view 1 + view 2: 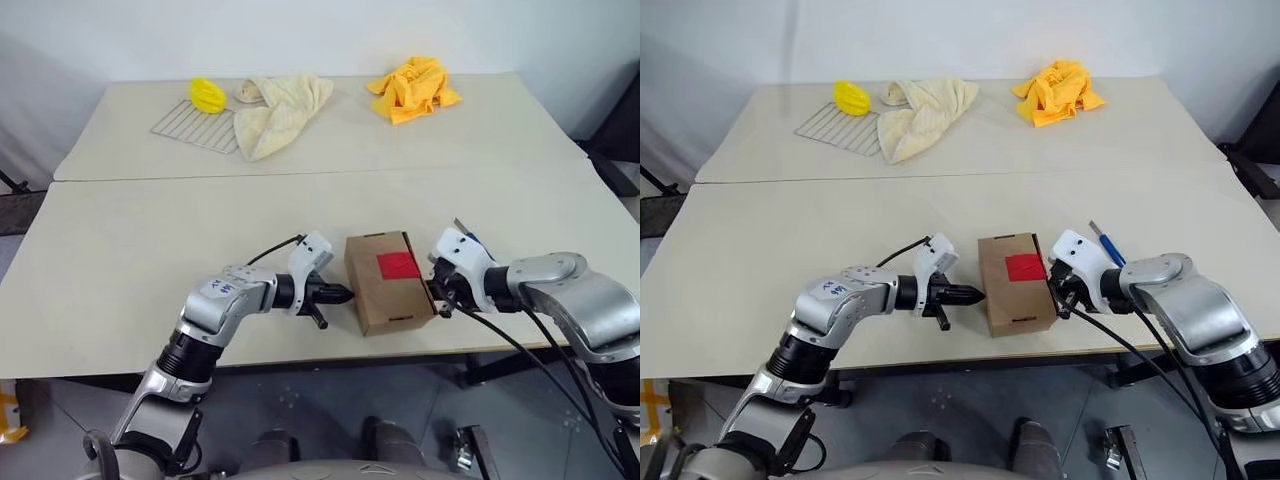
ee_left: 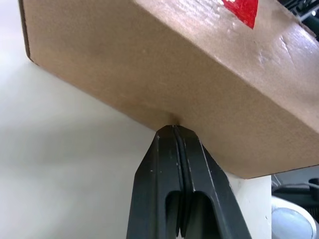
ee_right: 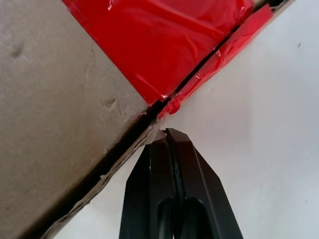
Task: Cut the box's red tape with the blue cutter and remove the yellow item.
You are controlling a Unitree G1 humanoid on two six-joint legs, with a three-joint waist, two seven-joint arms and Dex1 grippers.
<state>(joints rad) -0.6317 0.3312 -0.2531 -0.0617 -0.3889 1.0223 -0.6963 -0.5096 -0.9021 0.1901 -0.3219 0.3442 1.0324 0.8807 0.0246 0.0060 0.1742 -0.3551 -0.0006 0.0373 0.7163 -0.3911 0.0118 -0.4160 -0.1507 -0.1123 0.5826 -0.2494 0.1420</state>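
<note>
Left gripper (image 1: 345, 294) pressed together, tips against box (image 1: 380, 292) left side. Right gripper (image 3: 167, 133) pinched together at box's right flap edge beside red tape (image 1: 398, 265). Box near table (image 1: 120, 270) front edge; blue cutter (image 1: 1106, 244) behind right gripper.

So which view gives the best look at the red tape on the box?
The right wrist view: the red tape is seen close up, with a dark split running through it along the flap edge. Both eye views show it as a small red patch on the box top; the left wrist view catches just a corner.
</note>
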